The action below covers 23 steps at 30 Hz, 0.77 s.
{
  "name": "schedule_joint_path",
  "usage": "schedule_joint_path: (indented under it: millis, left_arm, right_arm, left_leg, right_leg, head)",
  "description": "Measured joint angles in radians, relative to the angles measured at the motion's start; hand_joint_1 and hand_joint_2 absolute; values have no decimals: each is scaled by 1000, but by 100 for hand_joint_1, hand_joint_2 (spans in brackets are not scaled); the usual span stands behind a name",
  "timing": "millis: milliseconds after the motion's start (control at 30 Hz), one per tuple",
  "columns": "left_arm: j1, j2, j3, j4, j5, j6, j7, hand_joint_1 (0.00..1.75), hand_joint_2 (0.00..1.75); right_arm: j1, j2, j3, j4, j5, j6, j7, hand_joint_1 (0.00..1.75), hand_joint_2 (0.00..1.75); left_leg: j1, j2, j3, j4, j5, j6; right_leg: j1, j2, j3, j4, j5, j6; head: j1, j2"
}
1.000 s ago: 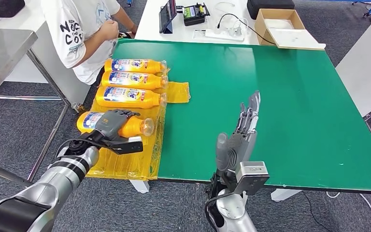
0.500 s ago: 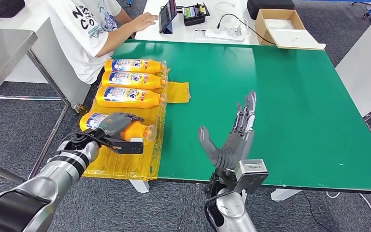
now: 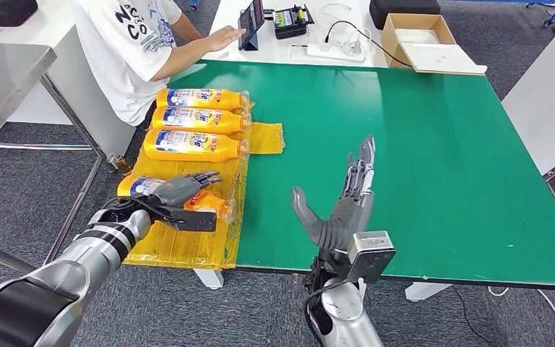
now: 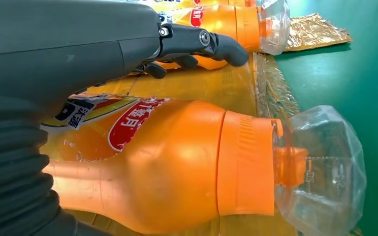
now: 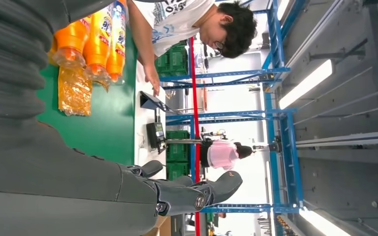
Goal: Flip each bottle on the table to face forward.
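Note:
Four orange bottles with clear caps lie on their sides on a yellow sheet [image 3: 181,246] at the green table's [image 3: 419,144] left edge. Three of them [image 3: 201,98] [image 3: 196,120] [image 3: 194,145] lie in a row with blue labels up. The nearest bottle [image 3: 139,186] [image 4: 177,162] lies under my left hand [image 3: 179,191]. That hand's fingers [image 4: 202,39] stretch out straight over the bottle without wrapping it. My right hand [image 3: 343,206] stands upright above the table's front middle, fingers spread and holding nothing.
A person in a white shirt [image 3: 134,43] sits at the far left, touching a tablet [image 3: 250,22]. A cardboard box [image 3: 415,36], cables and devices lie on the white table behind. The bottles [image 5: 96,39] and the person appear in the right wrist view.
My left hand has let go of the nearest bottle and straightened its fingers; the bottle lies slightly nearer the front. My right thumb has spread out. The person reached to the tablet.

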Motion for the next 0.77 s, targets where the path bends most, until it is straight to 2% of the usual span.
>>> schedule_joint_path:
  millis: [533, 633, 767]
  left_arm:
    - [-10, 14, -8, 16, 205, -182, -102, 0, 0]
    - [6, 13, 7, 12, 285, -157, -142, 0, 0]
    - [48, 0, 51, -8, 405, -51, -168, 0, 0]
  right_arm:
    - [-35, 7, -11, 75, 1, 25, 0, 0, 175]
    - [-37, 7, -12, 85, 2, 27, 0, 0, 175]
    - [-37, 7, -13, 96, 2, 27, 0, 0, 175]
  left_leg:
    - [0, -1, 4, 0, 1, -1]
    - [0, -1, 4, 0, 1, -1]
    - [0, -1, 3, 0, 1, -1]
  right_leg:
    - [0, 0, 5, 0, 0, 0]
    - [0, 0, 4, 0, 0, 0]
    - [0, 0, 3, 0, 0, 0]
  head:
    - [0, 0]
    - [0, 0]
    - [0, 0]
